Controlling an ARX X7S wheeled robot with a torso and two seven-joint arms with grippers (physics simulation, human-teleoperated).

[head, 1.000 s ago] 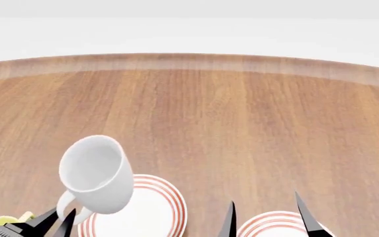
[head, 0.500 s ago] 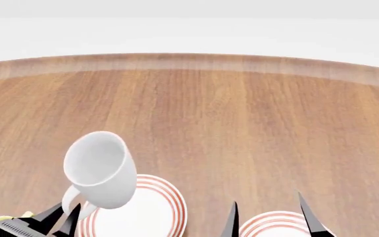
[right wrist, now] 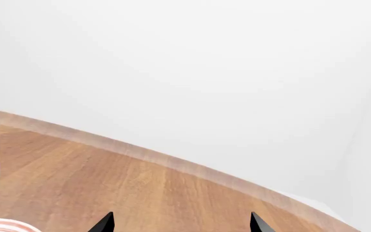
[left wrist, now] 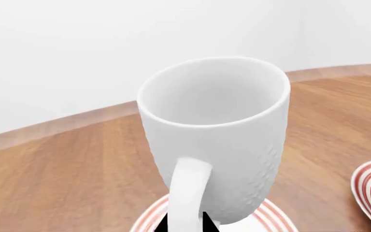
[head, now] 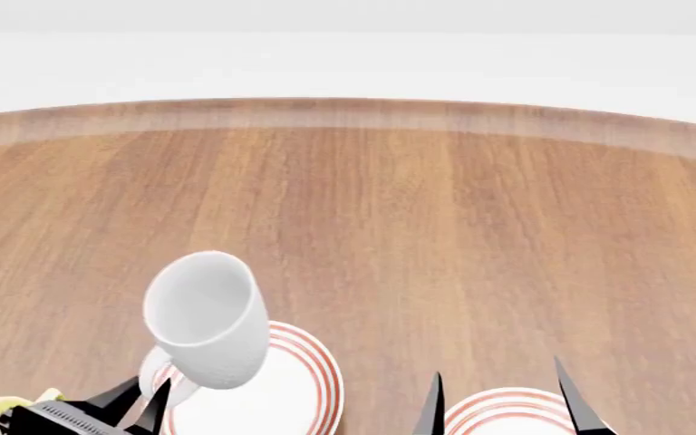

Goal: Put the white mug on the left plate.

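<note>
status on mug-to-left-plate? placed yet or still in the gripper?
Done: the white mug is picked up, its handle between the fingers of the left gripper.
In hand: it hangs tilted over the left plate, rim leaning away from the robot; the left wrist view shows its base low over the plate's rings, contact unclear.
Left: level it, set it down, release. The right gripper is open and empty over the other plate.

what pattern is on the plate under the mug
White with thin red rings around the plate rim; head view shows it best.

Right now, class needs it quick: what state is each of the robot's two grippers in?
Left gripper: shut on the white mug by its handle, above the left plate.
Right gripper: open, holding nothing.
</note>
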